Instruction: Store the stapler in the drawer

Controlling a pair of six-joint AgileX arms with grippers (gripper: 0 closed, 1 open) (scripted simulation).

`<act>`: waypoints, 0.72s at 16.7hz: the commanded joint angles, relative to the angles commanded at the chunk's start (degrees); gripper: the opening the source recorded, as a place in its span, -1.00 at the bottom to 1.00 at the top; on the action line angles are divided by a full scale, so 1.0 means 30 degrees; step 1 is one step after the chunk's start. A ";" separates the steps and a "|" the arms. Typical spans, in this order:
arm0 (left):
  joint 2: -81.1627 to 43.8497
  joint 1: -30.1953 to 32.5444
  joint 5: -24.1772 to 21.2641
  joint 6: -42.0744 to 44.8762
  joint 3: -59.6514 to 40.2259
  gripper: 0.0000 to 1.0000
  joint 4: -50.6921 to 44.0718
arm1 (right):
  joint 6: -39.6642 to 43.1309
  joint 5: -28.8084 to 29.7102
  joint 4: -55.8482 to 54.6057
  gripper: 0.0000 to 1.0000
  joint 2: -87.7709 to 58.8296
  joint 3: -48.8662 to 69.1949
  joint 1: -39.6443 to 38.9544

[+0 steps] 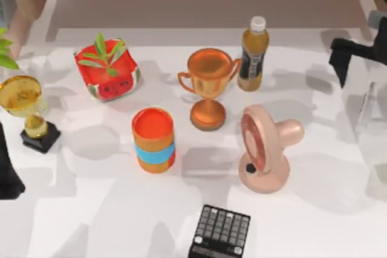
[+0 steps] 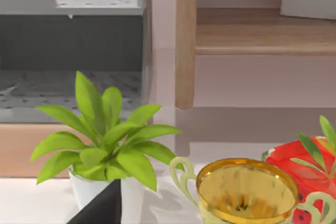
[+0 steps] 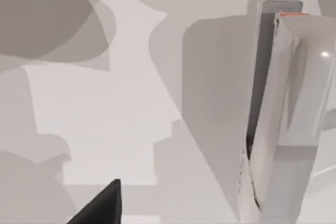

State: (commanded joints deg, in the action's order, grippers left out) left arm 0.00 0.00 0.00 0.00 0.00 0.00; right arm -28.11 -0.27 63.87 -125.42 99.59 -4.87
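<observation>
**Materials and shapes**

- The stapler point(image 1: 364, 108) is lying on the white desk point(image 1: 91, 222) at the right edge of the top view. It is a slim, pale grey, glossy wedge.
- My right gripper point(image 1: 346, 58) is hanging in the upper right of the top view, just above the stapler in the frame. It is a matte black form. I cannot tell whether its jaws are released or clenched.
- My left arm point(image 1: 7, 176) is sitting parked at the left edge. I cannot tell the state of its jaws either.
- Through the middle of the desk the following are standing:
  - a copper-coloured metallic trophy point(image 1: 208, 86);
  - an amber bottle point(image 1: 253, 55) with a white cap;
  - an orange cylindrical can point(image 1: 153, 140) with a blue band;
  - a smooth pink round-headed fan point(image 1: 266, 149).
- A red watermelon-patterned pot point(image 1: 109, 70) is holding a sprig at upper left.
- A gold trophy point(image 1: 27, 110) is standing on a black base at the left.
- A black keyed calculator point(image 1: 221, 234) is lying at the bottom edge.

**Differences between views**

- The right wrist view is showing the stapler point(image 3: 278, 108) close up. Its white shell is catching a highlight, and one end is carrying a thin orange strip.
- The left wrist view is showing:
  - a leafy green plant point(image 2: 105, 135) in a white pot;
  - the gold trophy's shiny bowl point(image 2: 247, 195);
  - a wooden shelf point(image 2: 262, 32);
  - a grey perforated unit point(image 2: 68, 45) in the upper left of the frame.
</observation>
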 joint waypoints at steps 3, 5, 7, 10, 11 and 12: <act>0.0000 0.0000 0.0000 0.0000 0.0000 1.00 0.0000 | -0.0205 -0.0009 -0.1567 1.00 -0.0498 -0.1076 -0.0181; 0.0000 0.0000 0.0000 0.0000 0.0000 1.00 0.0000 | -0.0041 0.0039 -0.2538 1.00 -0.0779 -0.1833 0.0042; 0.0000 0.0000 0.0000 0.0000 0.0000 1.00 0.0000 | 0.0161 0.0091 -0.2863 1.00 -0.0910 -0.2016 0.0256; 0.0000 0.0000 0.0000 0.0000 0.0000 1.00 0.0000 | 0.0161 0.0091 -0.2863 1.00 -0.0910 -0.2016 0.0256; 0.0000 0.0000 0.0000 0.0000 0.0000 1.00 0.0000 | 0.0161 0.0091 -0.2863 0.85 -0.0910 -0.2016 0.0256; 0.0000 0.0000 0.0000 0.0000 0.0000 1.00 0.0000 | 0.0161 0.0091 -0.2863 0.70 -0.0910 -0.2016 0.0256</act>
State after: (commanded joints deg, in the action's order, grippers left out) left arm 0.00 0.00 0.00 0.00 0.00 0.00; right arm -27.63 0.01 55.28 -128.15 93.54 -4.11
